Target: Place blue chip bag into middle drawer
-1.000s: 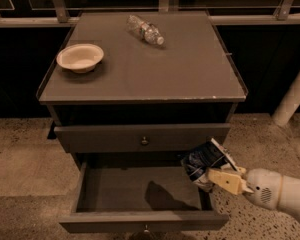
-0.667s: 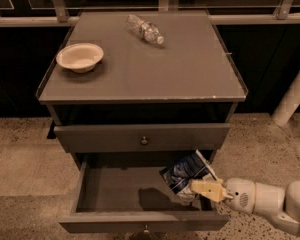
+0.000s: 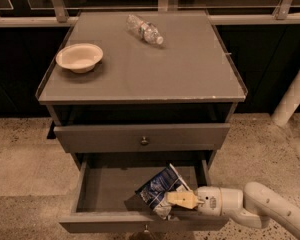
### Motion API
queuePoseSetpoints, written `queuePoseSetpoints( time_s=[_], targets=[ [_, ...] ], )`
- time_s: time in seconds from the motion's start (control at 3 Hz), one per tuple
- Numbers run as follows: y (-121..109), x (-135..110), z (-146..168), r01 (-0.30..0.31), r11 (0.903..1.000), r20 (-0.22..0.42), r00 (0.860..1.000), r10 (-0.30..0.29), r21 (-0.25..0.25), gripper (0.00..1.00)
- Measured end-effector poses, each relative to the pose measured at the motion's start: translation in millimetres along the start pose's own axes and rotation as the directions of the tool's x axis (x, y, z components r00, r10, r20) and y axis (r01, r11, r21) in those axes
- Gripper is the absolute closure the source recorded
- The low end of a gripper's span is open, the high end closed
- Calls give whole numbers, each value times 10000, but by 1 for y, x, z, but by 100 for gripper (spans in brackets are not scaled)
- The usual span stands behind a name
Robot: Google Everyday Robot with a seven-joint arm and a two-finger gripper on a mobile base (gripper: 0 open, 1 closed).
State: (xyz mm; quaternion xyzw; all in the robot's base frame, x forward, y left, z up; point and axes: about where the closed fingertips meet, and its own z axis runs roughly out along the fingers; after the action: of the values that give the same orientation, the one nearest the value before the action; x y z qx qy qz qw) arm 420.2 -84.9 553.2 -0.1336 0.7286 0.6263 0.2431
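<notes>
The blue chip bag (image 3: 160, 189), dark blue with white and silver patches, is inside the open middle drawer (image 3: 105, 194), low over its floor at the right front. My gripper (image 3: 176, 200) reaches in from the lower right on a white arm and is shut on the bag's lower right edge, one tan finger (image 3: 182, 200) lying across it. The drawer is pulled out, its front panel (image 3: 110, 223) at the bottom of the view. The closed knobbed drawer front (image 3: 142, 137) sits above it.
A cream bowl (image 3: 79, 57) and a clear plastic water bottle (image 3: 145, 30) lie on the cabinet top (image 3: 180, 69). A white post (image 3: 292, 96) stands at the right. The floor is speckled stone. A railing runs behind the cabinet.
My gripper has carried the bag left and down, from beside the drawer's right edge to inside the drawer near its floor.
</notes>
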Motion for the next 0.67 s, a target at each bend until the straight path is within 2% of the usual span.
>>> queuePoseSetpoints(
  time_s=[0.33, 0.67],
  targets=[
    [-32, 15, 16, -301, 9995, -527, 9982, 303, 54, 100],
    [-59, 17, 22, -288, 9989, -802, 9963, 318, 379, 100]
  ],
)
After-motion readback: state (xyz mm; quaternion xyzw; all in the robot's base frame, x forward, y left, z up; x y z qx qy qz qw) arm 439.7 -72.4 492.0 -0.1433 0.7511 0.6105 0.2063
